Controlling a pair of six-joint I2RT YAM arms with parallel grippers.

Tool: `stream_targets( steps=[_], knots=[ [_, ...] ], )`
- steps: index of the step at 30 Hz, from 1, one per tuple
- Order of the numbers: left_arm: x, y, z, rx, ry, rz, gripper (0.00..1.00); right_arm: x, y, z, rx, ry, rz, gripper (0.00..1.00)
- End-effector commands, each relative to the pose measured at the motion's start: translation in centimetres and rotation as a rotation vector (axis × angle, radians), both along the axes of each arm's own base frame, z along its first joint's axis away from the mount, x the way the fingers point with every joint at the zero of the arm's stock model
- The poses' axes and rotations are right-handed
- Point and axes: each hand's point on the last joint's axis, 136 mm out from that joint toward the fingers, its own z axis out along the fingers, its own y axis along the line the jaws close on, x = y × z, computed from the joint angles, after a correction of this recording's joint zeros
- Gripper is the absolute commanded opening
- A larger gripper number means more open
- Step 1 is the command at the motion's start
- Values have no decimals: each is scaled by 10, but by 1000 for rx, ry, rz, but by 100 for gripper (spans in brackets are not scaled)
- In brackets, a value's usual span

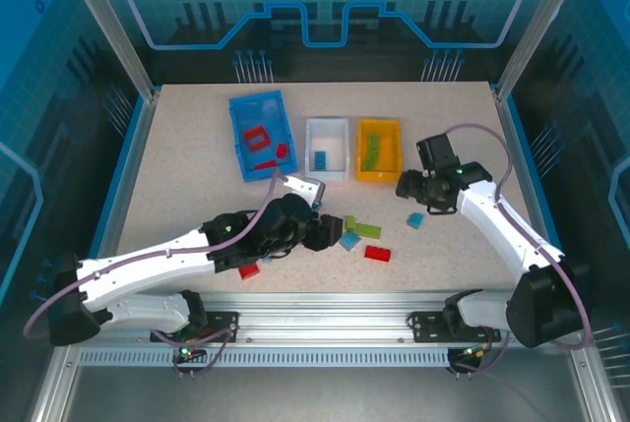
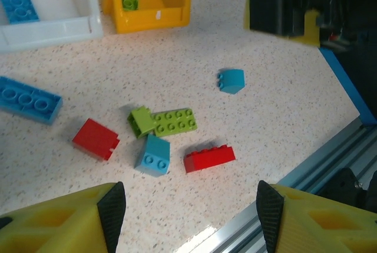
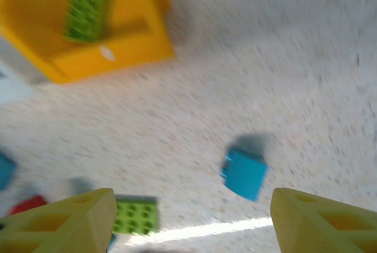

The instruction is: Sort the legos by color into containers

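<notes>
Three containers stand in a row at the back: a blue bin (image 1: 237,137) with red legos, a white bin (image 1: 328,174) with one blue brick, and a yellow bin (image 1: 379,176) with green bricks. Loose legos lie mid-table: green (image 1: 362,228), blue (image 1: 349,241), red (image 1: 377,253) and a small blue one (image 1: 415,219). My left gripper (image 1: 320,230) hangs open above the table, just short of a red brick (image 2: 209,158) and a blue brick (image 2: 153,154). My right gripper (image 1: 409,186) is open above the small blue brick (image 3: 244,173), which lies near its right finger.
In the left wrist view a long blue brick (image 2: 28,99) and a red block (image 2: 95,139) lie left of the green pair (image 2: 171,121). Another red brick (image 1: 249,270) lies by the left arm. The metal rail (image 1: 325,299) borders the table's near edge.
</notes>
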Motion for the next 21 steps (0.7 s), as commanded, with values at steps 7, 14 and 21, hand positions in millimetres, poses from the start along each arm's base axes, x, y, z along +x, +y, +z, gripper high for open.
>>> stream_targets(
  steps=[7,14,21],
  knots=[
    [0,40,-12,-86,27,178,68,-8,0,-77,54,213,-38,68],
    [1,46,-22,-178,97,207,71,-12,-7,-105,28,285,-98,59],
    [4,56,-22,-253,126,239,73,-9,-11,-114,9,300,-124,40]
  ],
)
